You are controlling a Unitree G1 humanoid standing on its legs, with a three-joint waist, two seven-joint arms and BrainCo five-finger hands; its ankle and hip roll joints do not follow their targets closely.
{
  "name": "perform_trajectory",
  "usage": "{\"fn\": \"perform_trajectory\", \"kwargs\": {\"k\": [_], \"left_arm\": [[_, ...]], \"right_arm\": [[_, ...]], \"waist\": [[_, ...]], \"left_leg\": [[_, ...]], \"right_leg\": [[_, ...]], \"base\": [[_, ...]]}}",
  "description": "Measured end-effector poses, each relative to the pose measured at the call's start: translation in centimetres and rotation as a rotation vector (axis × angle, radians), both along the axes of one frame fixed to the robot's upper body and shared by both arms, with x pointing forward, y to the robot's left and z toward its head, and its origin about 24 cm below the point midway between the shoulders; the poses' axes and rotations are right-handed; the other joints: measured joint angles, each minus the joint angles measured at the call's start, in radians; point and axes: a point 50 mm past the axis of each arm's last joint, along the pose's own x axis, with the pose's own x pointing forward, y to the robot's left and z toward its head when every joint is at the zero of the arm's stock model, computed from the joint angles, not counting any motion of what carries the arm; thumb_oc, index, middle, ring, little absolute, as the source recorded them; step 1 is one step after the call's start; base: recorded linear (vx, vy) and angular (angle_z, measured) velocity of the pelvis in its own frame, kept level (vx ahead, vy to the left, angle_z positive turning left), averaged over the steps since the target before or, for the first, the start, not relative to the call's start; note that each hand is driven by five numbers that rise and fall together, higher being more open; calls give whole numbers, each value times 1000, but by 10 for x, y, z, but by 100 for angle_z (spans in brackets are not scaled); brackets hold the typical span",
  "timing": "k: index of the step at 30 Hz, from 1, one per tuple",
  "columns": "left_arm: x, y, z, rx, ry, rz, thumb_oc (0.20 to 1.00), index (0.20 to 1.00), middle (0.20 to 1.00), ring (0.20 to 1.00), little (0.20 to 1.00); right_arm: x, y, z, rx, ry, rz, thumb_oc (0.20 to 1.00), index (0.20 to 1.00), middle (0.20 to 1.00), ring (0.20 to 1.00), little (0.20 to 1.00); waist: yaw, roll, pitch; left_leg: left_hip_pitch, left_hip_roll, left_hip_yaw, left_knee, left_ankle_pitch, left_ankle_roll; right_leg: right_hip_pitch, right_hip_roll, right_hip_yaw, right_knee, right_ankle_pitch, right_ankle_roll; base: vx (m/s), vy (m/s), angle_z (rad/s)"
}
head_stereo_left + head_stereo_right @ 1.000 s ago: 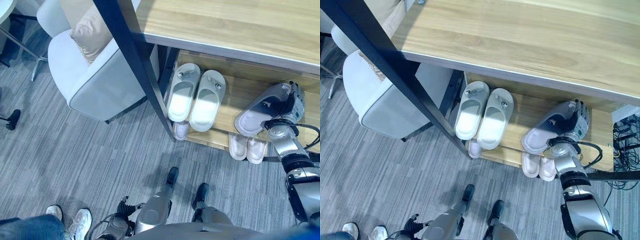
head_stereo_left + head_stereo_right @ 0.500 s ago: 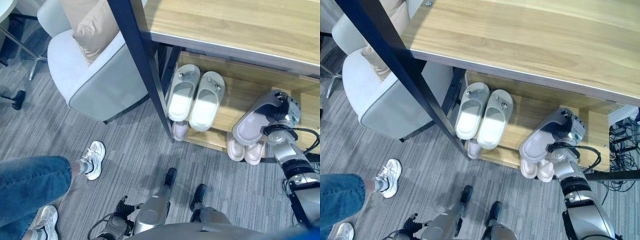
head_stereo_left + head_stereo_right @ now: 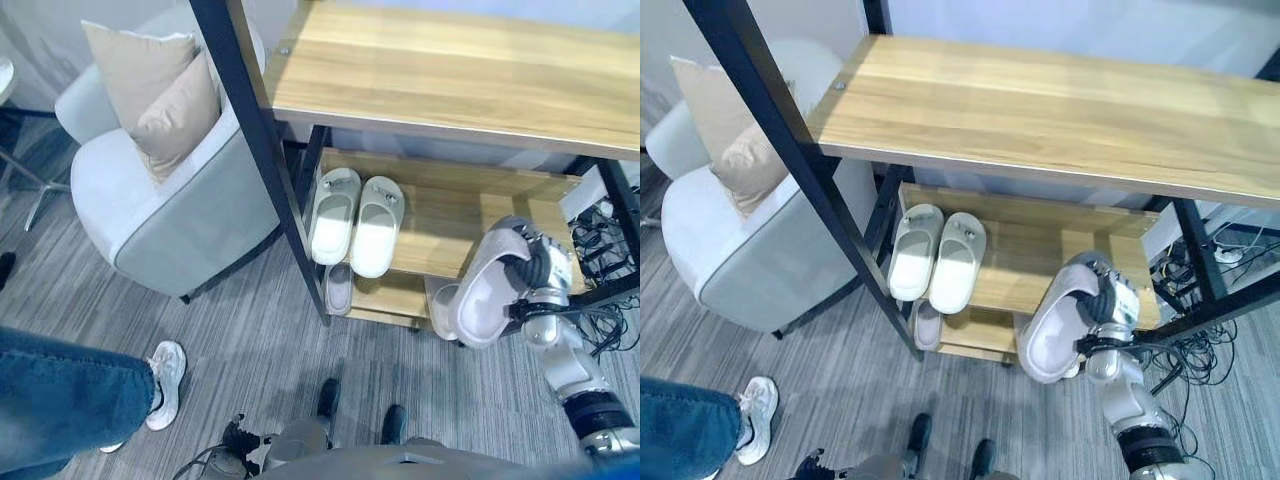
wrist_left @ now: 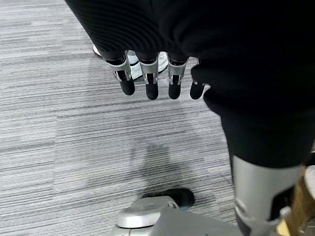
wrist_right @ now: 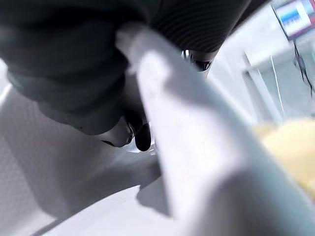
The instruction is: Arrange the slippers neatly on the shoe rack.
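Your shoe rack [image 3: 440, 80] fills the upper part of the head views, its wooden top above a lower shelf [image 3: 450, 215] framed by black posts. To the left of the rack stands a pale armchair [image 3: 170, 210] with cushions [image 3: 150, 95], and a person's jeans leg [image 3: 60, 385] and white sneaker [image 3: 165, 372] stand on the grey carpet [image 3: 230, 340] at the lower left. On the shelf, well to the left of your right hand, a pair of pale slippers [image 3: 355, 220] lies side by side, toes inward. Your right arm reaches up from the lower right, its right hand [image 3: 540, 275] raised at the shelf's front edge and clamped on a grey slipper [image 3: 485, 300], which tilts sole-inward toward you, off the shelf. Your left hand [image 4: 152, 73] hangs low over the carpet, fingers straight and relaxed, holding nothing.
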Motion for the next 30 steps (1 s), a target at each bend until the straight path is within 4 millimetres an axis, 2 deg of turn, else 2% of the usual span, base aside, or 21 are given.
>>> {"fn": "perform_trajectory", "kwargs": {"k": [4,7,11,12,13,14,15,16,17,18,19,20,21,24,27,30], "left_arm": [[-7,0,-1,-2,17,6,1000,1000,1000,1000,1000],[-11,-1,-2,-3,26,8,1000,1000,1000,1000,1000],[-21,-1,-3,-10,53,13,1000,1000,1000,1000,1000],[-19,-3,-3,-22,48,12,1000,1000,1000,1000,1000],[-17,-7,-4,-41,48,16,1000,1000,1000,1000,1000],[-22,-11,-5,-56,56,38,1000,1000,1000,1000,1000],[-19,-11,-5,-60,49,36,1000,1000,1000,1000,1000],[-5,-10,-3,-61,15,23,1000,1000,1000,1000,1000],[7,-5,-1,-47,-9,24,1000,1000,1000,1000,1000],[11,1,1,-30,-17,26,1000,1000,1000,1000,1000],[10,4,2,-24,-13,21,1000,1000,1000,1000,1000],[1,4,0,-23,13,26,1000,1000,1000,1000,1000],[-1,1,-1,-30,18,23,1000,1000,1000,1000,1000],[0,2,-1,-30,23,-5,1000,1000,1000,1000,1000],[12,0,1,-36,-12,-32,1000,1000,1000,1000,1000],[22,-9,2,-56,-43,-62,1000,1000,1000,1000,1000]], "right_arm": [[-27,0,-24,61,141,52,200,200,200,200,200],[-36,0,-31,72,188,70,200,200,200,200,200],[-38,-1,-34,74,213,76,200,200,200,200,200],[-36,-2,-34,71,211,78,200,200,200,200,200],[-35,-4,-34,64,213,79,200,200,200,200,200],[-35,-3,-35,71,213,84,200,200,200,200,200],[-35,-1,-41,93,235,91,200,200,200,200,200],[-37,-3,-43,107,241,87,200,200,200,200,200],[-34,-2,-39,108,215,101,200,200,200,200,200],[-29,1,-34,111,194,113,200,200,200,200,200],[-26,0,-32,101,202,130,200,200,200,200,200],[-26,-2,-34,95,226,134,200,200,200,200,200],[-29,-1,-37,104,241,133,200,200,200,200,200],[-38,17,-58,153,333,175,200,200,200,200,200],[-51,30,-76,153,446,230,200,200,200,200,200],[-57,33,-81,169,473,236,200,200,200,200,200]], "waist": [[-1,2,-26],[-2,7,-30],[2,17,-36],[4,34,-23],[25,45,-5],[28,48,0],[22,53,9],[10,50,28],[6,36,51],[4,9,68],[-3,-2,71],[-13,21,64],[-27,32,60],[-34,21,53],[-43,27,39],[-37,18,7]], "left_leg": [[16,1,1,-4,-6,5],[35,2,-1,-4,-9,10],[36,3,-22,0,-5,9],[11,7,-62,1,26,-3],[1,16,-64,1,21,-17],[-6,20,-66,3,25,-19],[-20,20,-86,9,35,-46],[-40,27,-89,8,29,-94],[-64,41,-9,38,-1,-86],[-67,50,79,85,-20,-52],[-37,57,112,106,-25,-46],[30,75,109,68,-31,-32],[61,86,110,25,-33,1],[98,67,155,10,-43,24],[121,48,169,3,-51,36],[141,45,175,2,-60,39]], "right_leg": [[15,1,3,0,0,0],[34,2,3,0,-3,-1],[46,9,-14,0,-9,-5],[34,17,-56,0,-11,-7],[27,25,-62,0,-8,-18],[28,37,-64,5,-8,-20],[24,42,-85,5,-9,-21],[15,39,-106,5,-9,-37],[6,28,-131,1,-1,-74],[8,10,-128,7,0,-86],[10,2,-111,16,-9,-75],[27,10,-108,19,-12,-62],[32,14,-106,29,-15,-47],[39,-7,-54,27,-4,-21],[56,-25,-41,21,3,-5],[79,-25,-38,6,7,0]], "base": [[-45,-41,-2],[-35,-60,-1],[-122,-96,25],[-187,-82,53],[-192,-60,47],[-267,-57,19],[-167,4,45],[-106,29,67],[-8,59,53],[24,71,15],[64,80,-13],[75,99,-14],[74,106,-16],[68,89,-42],[46,58,-15],[34,55,-5]]}}
